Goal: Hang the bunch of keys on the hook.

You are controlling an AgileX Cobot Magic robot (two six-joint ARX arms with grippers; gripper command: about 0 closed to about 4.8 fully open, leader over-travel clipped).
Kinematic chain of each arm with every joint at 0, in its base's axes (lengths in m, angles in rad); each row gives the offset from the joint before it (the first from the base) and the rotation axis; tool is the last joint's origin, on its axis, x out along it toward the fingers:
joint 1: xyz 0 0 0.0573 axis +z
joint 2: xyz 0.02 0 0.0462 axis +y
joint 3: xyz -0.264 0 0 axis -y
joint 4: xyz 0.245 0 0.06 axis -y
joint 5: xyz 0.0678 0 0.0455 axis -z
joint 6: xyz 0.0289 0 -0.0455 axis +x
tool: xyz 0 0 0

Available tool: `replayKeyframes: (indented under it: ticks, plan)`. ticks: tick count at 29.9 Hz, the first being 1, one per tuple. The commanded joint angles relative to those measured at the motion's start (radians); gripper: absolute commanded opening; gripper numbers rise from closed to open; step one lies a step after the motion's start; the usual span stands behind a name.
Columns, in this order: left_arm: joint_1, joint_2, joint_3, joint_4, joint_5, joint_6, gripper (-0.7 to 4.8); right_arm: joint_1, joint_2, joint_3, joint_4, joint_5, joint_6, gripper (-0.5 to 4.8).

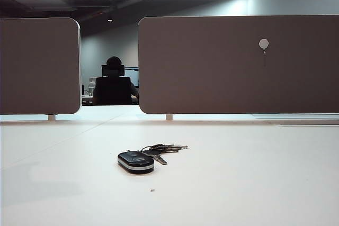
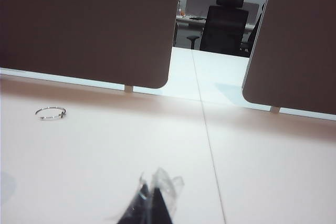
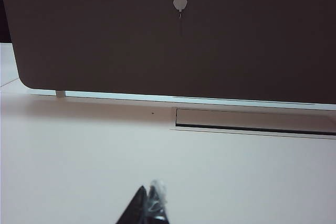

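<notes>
**Keys flat on table, hook bare, both claws closed and empty**

The bunch of keys (image 1: 143, 158) is seen in the exterior view lying on the white table (image 1: 254, 183), near the middle and slightly left of centre. The black oval fob with its silvery rim lies nearest the camera; the small metal keys are fanned out behind it and to its right, flat on the surface. Nothing is touching the bunch.

The hook (image 1: 264, 45) is mounted on the large dark divider panel (image 1: 212, 72) at the far edge of the table, high up and toward the right. A pale rounded-hexagon pad is visible with a thin metal hook just below it. Nothing hangs from it. The hook is well apart from the keys. A second dark panel (image 1: 39, 67) stands to the left, with a gap between the two.

No arm is seen in the exterior view. In the left wrist view the left claw (image 2: 152, 203) appears with its tips pressed together, nothing held; a thin wire ring (image 2: 51, 113) lies on the table well away from it. In the right wrist view the right claw (image 3: 147, 205) is likewise closed with nothing between its tips, facing the panel that carries the hook (image 3: 180, 3). The keys appear in neither wrist view.
</notes>
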State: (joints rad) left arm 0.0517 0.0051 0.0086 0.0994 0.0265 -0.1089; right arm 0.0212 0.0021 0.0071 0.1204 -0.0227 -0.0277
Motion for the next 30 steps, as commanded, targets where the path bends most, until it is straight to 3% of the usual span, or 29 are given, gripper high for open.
replayKeyframes:
  ticks: [1, 8, 12, 14, 15, 16, 17, 18, 19, 26, 30]
  plan:
    - [0.0, 0.0, -0.001, -0.017, 0.004, -0.003, -0.05, -0.001, 0.0, -0.003, 0.011, 0.002, -0.002, -0.01]
    - [0.0, 0.0, -0.001, -0.016, 0.007, -0.004, -0.05, 0.0, 0.0, -0.003, 0.006, -0.001, 0.009, 0.0]
    - [0.0, 0.0, 0.001, -0.011, 0.065, -0.011, -0.06, 0.0, 0.0, -0.002, 0.019, -0.003, 0.009, -0.01]
    - [0.0, 0.0, 0.003, 0.014, 0.068, -0.064, -0.06, 0.001, 0.0, 0.018, 0.018, -0.02, 0.05, -0.01]
    - [0.0, 0.0, 0.018, 0.008, 0.069, -0.132, -0.01, 0.001, 0.0, 0.053, 0.018, -0.064, 0.079, 0.07]
    - [-0.001, 0.0, 0.031, 0.004, 0.092, -0.163, 0.43, 0.002, 0.0, 0.078, 0.016, -0.092, 0.08, 0.93]
    - [-0.001, 0.001, 0.053, 0.002, 0.164, -0.192, 2.75, 0.002, 0.006, 0.122, 0.002, -0.1, 0.082, 3.87]
    - [-0.001, 0.001, 0.064, 0.002, 0.203, -0.195, 4.39, 0.002, 0.017, 0.146, -0.014, -0.099, 0.085, 4.79]
    - [-0.001, 0.001, 0.081, 0.001, 0.237, -0.196, 4.79, 0.002, 0.031, 0.18, -0.046, -0.1, 0.084, 4.79]
    - [-0.002, 0.038, 0.224, -0.02, 0.383, -0.273, 4.79, 0.042, 0.229, 0.344, -0.074, -0.251, 0.046, 4.79]
    - [-0.003, 0.141, 0.302, -0.032, 0.512, -0.285, 4.79, 0.114, 0.42, 0.438, -0.073, -0.272, 0.046, 4.79]
